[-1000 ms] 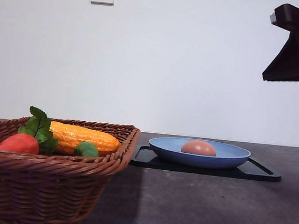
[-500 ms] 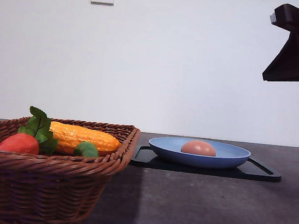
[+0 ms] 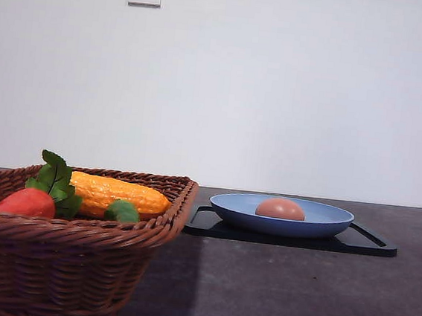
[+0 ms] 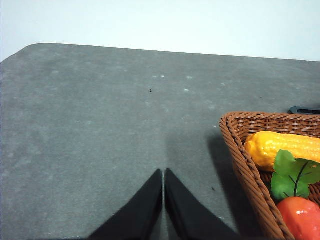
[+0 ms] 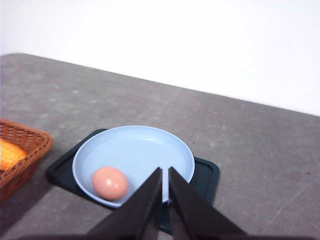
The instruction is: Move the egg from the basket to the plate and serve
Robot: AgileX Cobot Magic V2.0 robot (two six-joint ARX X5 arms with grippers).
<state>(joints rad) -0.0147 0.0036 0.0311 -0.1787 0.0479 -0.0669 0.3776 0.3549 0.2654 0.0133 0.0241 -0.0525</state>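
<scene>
- Egg (image 3: 280, 208) in the light-blue plate (image 3: 332, 217) — plate on a black tray (image 3: 371, 244), just right of the basket (image 3: 73, 264).
- Corn cob (image 3: 118, 194), red vegetable (image 3: 23, 202) and small green one in the basket.
- Left gripper (image 4: 164, 172) pressed closed above bare tabletop beside the basket — nothing held.
- Right gripper (image 5: 165, 171) nearly closed, empty, raised off to the right of the plate.

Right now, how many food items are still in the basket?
3 visible in the wicker basket: a corn cob toward the back, a red-orange vegetable with green leaves nearer the front, and a small green one beside the corn. The rim may hide more. The egg lies on the blue plate.
</scene>
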